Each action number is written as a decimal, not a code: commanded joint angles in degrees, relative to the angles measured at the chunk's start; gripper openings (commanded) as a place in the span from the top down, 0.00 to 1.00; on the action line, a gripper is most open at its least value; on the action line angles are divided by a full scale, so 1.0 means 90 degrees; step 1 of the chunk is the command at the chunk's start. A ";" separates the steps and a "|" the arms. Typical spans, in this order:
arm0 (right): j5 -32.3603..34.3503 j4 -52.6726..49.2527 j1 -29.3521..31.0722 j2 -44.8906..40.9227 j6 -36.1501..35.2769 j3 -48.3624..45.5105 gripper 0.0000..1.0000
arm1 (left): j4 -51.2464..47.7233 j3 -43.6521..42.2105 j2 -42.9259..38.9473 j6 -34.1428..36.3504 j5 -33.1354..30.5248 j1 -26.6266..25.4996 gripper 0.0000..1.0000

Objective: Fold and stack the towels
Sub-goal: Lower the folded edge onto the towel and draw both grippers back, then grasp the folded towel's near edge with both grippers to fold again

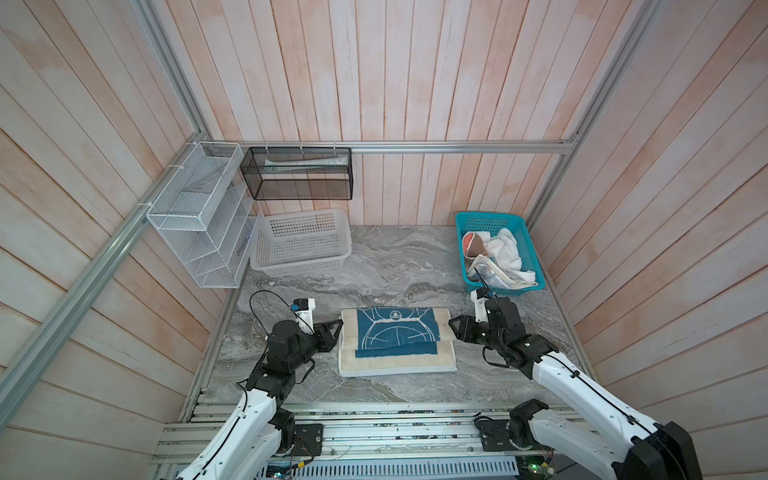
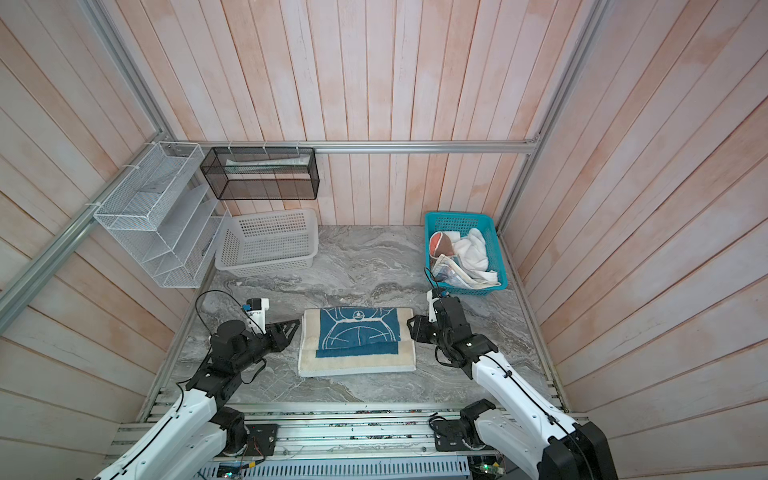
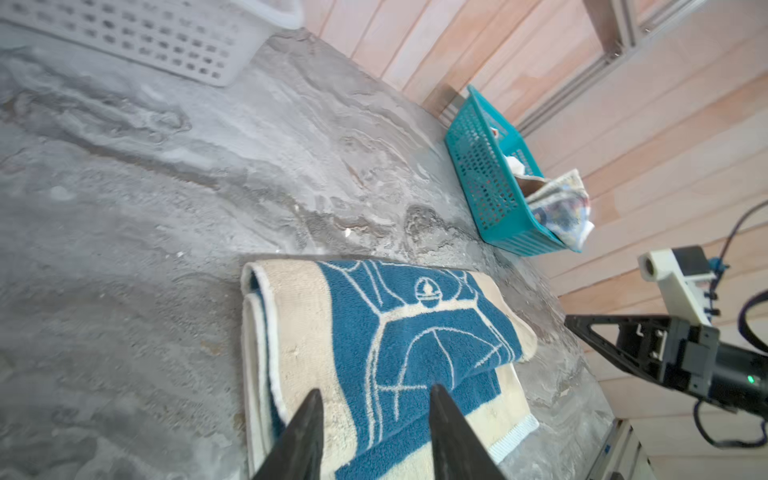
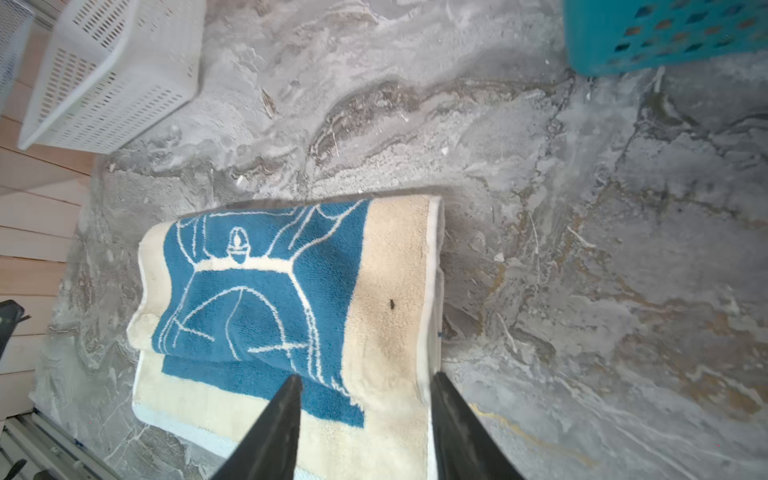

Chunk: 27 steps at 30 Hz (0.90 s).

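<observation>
I find the marble tabletop (image 1: 395, 266) carrying a white basket (image 1: 299, 214) at far left and a teal basket (image 1: 488, 216) at far right, the latter holding the crumpled white towel (image 1: 505, 249), salmon-brown towel (image 1: 473, 245) and lettered towel (image 1: 490, 272). The blue towel (image 1: 395, 332) lies folded at centre. The left gripper (image 1: 337, 328) and right gripper (image 1: 454, 323) sit at its two short ends, jaws parted, nothing held. In my judgement this fold is finishing: the upper layer stops short of the near hem, slightly askew. I would back both grippers straight outward so no fingertip drags an edge.
</observation>
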 commanded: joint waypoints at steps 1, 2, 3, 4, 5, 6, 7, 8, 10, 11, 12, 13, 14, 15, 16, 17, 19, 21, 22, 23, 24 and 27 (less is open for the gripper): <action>-0.0325 -0.0655 -0.0035 0.0609 0.0430 0.0393 0.48 | -0.1450 0.0518 0.0575 -0.0760 -0.0207 0.0168 0.56; -0.0444 -0.0821 -0.0035 0.0847 0.0449 0.0503 0.48 | -0.1832 0.0706 0.0875 -0.0956 -0.0166 0.0192 0.56; -0.0570 -0.0960 -0.0041 0.1042 0.0464 0.0608 0.48 | -0.2123 0.0844 0.1138 -0.1078 -0.0084 0.0192 0.56; -0.0640 -0.1175 -0.0036 0.1250 0.0484 0.0704 0.48 | -0.2361 0.0969 0.1470 -0.1191 0.0070 0.0195 0.56; -0.0733 -0.1238 -0.0028 0.1396 0.0503 0.0735 0.47 | -0.2481 0.1025 0.1715 -0.1275 0.0311 0.0182 0.56; -0.0802 -0.1272 -0.0029 0.1504 0.0523 0.0726 0.47 | -0.2502 0.1017 0.1873 -0.1395 0.0468 0.0149 0.56; -0.0875 -0.1243 -0.0032 0.1585 0.0545 0.0697 0.46 | -0.2463 0.0969 0.2002 -0.1527 0.0611 0.0111 0.55; -0.0900 -0.1199 -0.0038 0.1630 0.0562 0.0659 0.46 | -0.2396 0.0920 0.2056 -0.1618 0.0712 0.0084 0.55; -0.0993 -0.1030 -0.0030 0.1646 0.0623 0.0581 0.45 | -0.2211 0.0810 0.2048 -0.1788 0.0806 0.0055 0.54; -0.1036 -0.0940 -0.0036 0.1635 0.0657 0.0543 0.45 | -0.2143 0.0766 0.2031 -0.1871 0.0825 0.0050 0.54; -0.1046 -0.0865 -0.0034 0.1625 0.0693 0.0509 0.44 | -0.2079 0.0746 0.2029 -0.1922 0.0840 0.0050 0.54; -0.1056 -0.0780 -0.0040 0.1619 0.0722 0.0473 0.44 | -0.1969 0.0711 0.2052 -0.1993 0.0901 0.0050 0.54; -0.1067 -0.0705 -0.0032 0.1637 0.0741 0.0449 0.43 | -0.1840 0.0686 0.2085 -0.2064 0.0970 0.0049 0.54; -0.1077 -0.0673 -0.0050 0.1660 0.0743 0.0452 0.43 | -0.1711 0.0649 0.2137 -0.2113 0.1053 0.0047 0.53; -0.1098 -0.0645 -0.0050 0.1712 0.0726 0.0456 0.43 | -0.1564 0.0614 0.2221 -0.2171 0.1174 0.0044 0.52; -0.1116 -0.0625 -0.0052 0.1768 0.0698 0.0474 0.43 | -0.1450 0.0589 0.2316 -0.2226 0.1254 0.0044 0.50; -0.1136 -0.0595 -0.0069 0.1908 0.0641 0.0505 0.43 | -0.1264 0.0545 0.2497 -0.2286 0.1301 0.0048 0.48; -0.1188 -0.0561 -0.0094 0.2053 0.0598 0.0551 0.43 | -0.0975 0.0492 0.2656 -0.2363 0.1386 0.0059 0.47; -0.1216 -0.0545 -0.0098 0.2101 0.0579 0.0583 0.43 | -0.0834 0.0471 0.2729 -0.2412 0.1392 0.0056 0.47; -0.1226 -0.0530 -0.0094 0.2143 0.0560 0.0620 0.46 | -0.0705 0.0458 0.2782 -0.2456 0.1393 0.0056 0.47; -0.1237 -0.0514 -0.0099 0.2168 0.0548 0.0656 0.49 | -0.0580 0.0450 0.2850 -0.2492 0.1385 0.0059 0.48; -0.1179 -0.0524 -0.0108 0.2180 0.0476 0.0744 0.62 | -0.0329 0.0520 0.3029 -0.2547 0.1425 0.0079 0.54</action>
